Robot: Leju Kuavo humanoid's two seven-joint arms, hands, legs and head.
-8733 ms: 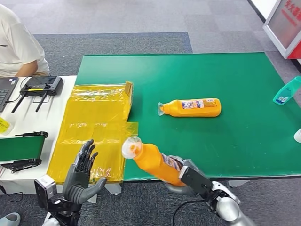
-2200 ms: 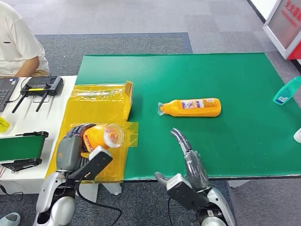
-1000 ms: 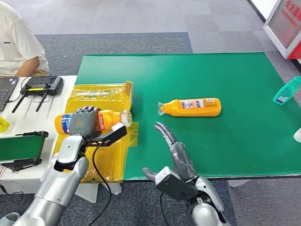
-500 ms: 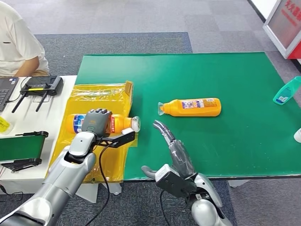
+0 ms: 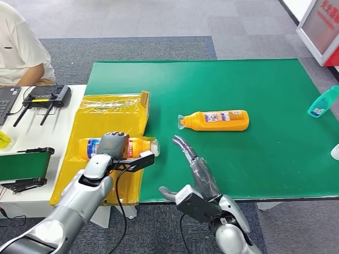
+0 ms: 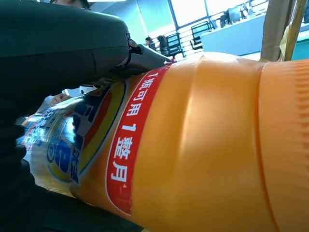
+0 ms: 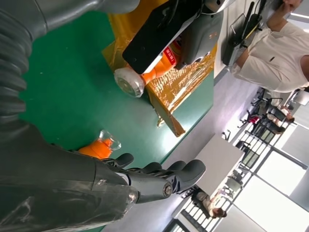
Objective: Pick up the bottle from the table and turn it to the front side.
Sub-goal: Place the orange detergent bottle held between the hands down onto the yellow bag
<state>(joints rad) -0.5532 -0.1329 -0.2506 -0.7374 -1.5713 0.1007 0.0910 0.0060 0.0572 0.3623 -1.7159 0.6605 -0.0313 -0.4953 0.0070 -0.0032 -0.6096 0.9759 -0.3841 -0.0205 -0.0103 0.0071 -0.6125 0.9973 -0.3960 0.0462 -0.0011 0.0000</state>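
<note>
I see the left hand [image 5: 113,145] wrapped over the middle of an orange bottle [image 5: 137,147], holding it on its side over the yellow plastic sheet [image 5: 108,124] at the left end of the green table [image 5: 240,84]; I cannot tell whether the bottle touches the sheet. Its clear cap points toward the green surface, its base toward the white side table [image 5: 44,132]. From the left wrist camera the bottle's label faces the lens, a red band with white characters and a blue-and-yellow logo beside it, dark fingers [image 6: 65,43] pressed along the top of the body. My right hand [image 5: 192,159] sits above the near edge of the green table, fingers stretched out straight and close together, thumb off to the side, holding nothing; the right wrist camera shows those fingers [image 7: 160,176] extended the same way. A second orange bottle [image 5: 215,120] lies on its side further out on the green, cap toward the sheet, apart from the right fingertips. A teal bottle [image 5: 323,102] lies at the far right edge. A person in a white shirt [image 5: 18,50] sits by the side table, with a black controller [image 5: 46,96] in front of them.
</note>
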